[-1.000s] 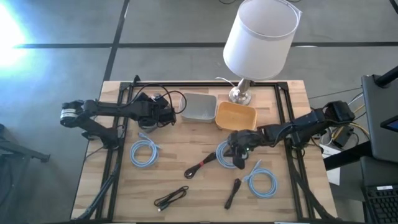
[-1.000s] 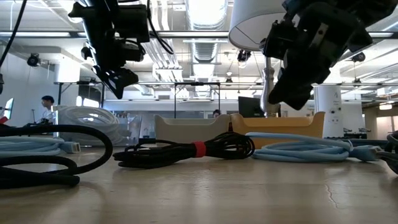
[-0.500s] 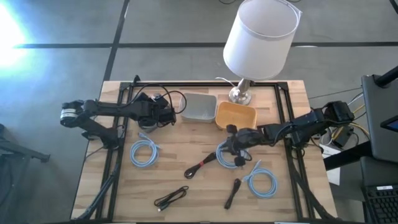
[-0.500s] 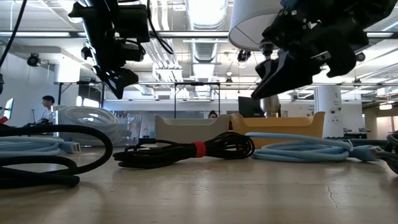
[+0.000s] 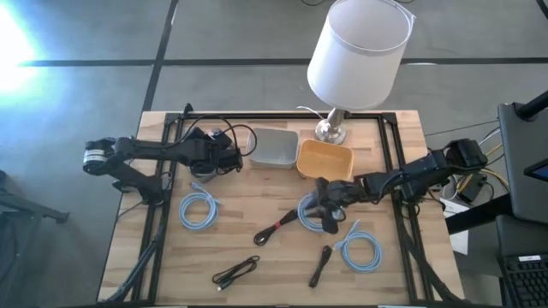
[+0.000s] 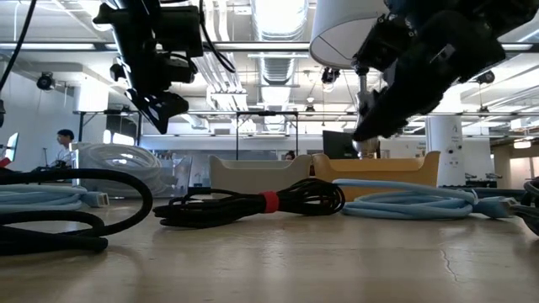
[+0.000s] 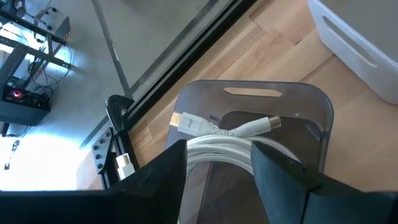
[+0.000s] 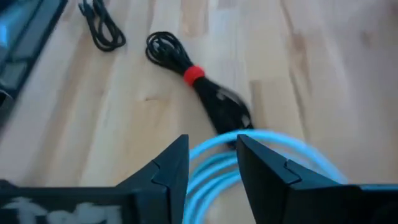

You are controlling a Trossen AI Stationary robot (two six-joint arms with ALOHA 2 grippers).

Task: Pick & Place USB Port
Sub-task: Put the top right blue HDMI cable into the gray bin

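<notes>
My right gripper (image 5: 324,205) (image 8: 213,167) hangs open above a coiled light-blue USB cable (image 5: 310,214) (image 8: 249,155), which lies flat on the table. The low view shows the fingers (image 6: 375,118) well clear of that cable (image 6: 413,200). Next to the coil lies a black cable bundle with a red tie (image 5: 276,228) (image 8: 194,74). My left gripper (image 5: 228,159) (image 7: 219,180) is open and stands above a clear bin (image 7: 311,106) that holds a coiled white cable (image 7: 224,132). It touches nothing.
A grey bin (image 5: 274,147) and a yellow bin (image 5: 324,159) stand at the far side beside a lamp (image 5: 358,47). Two more blue coils (image 5: 197,210) (image 5: 360,248) and two black cables (image 5: 235,271) (image 5: 320,263) lie on the table. A black frame (image 5: 163,197) borders it.
My right gripper has swung and tipped about its wrist above the blue coil, staying off the table. The coil lies where it was.
</notes>
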